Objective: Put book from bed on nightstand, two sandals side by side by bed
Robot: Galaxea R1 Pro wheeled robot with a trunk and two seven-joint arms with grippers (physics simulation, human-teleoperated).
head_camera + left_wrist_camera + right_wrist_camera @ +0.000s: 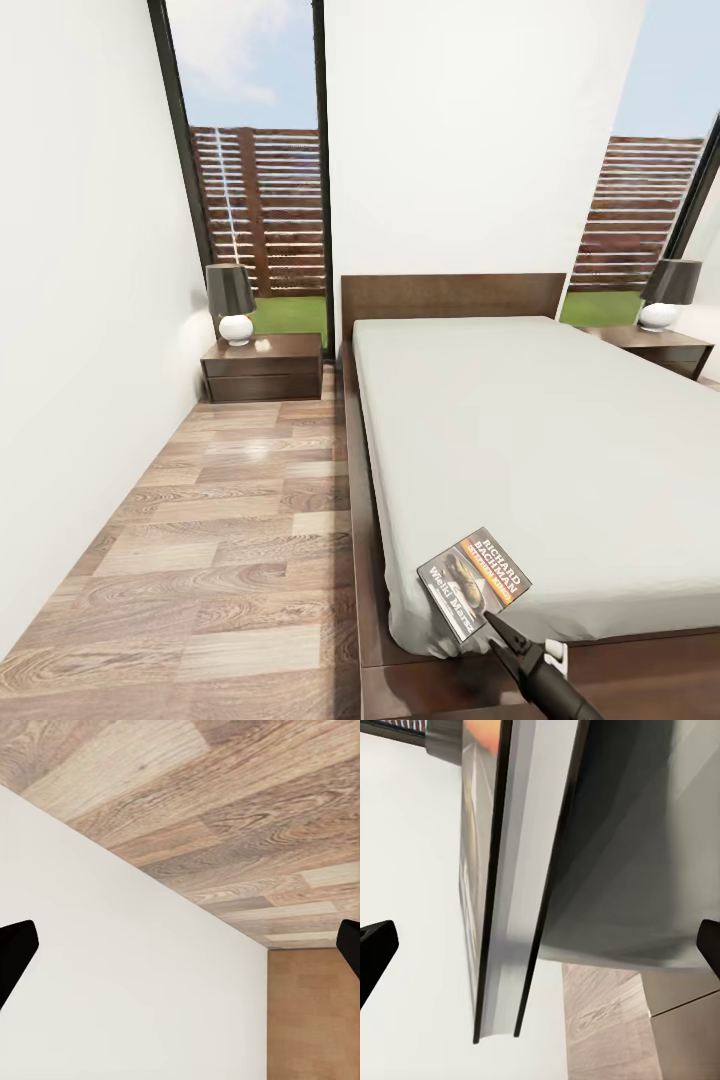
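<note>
The book [473, 583], dark with an orange band, sits at the near left corner of the bed [520, 430], reaching over the mattress edge. My right gripper [490, 620] comes up at it from below the corner. In the right wrist view the book [519, 907] is seen edge-on between the fingers [375, 945], which stand wide apart and clear of it. My left gripper [180, 960] is open with nothing in it, facing a white wall and wood floor. A nightstand [262, 367] stands left of the headboard and another nightstand [655, 348] to its right. The sandals are out of view.
Each nightstand carries a lamp [232, 300] with a dark shade, the other lamp [667, 292] at the right. A strip of plank floor [220, 520] runs between the left white wall and the bed. Tall windows flank the headboard.
</note>
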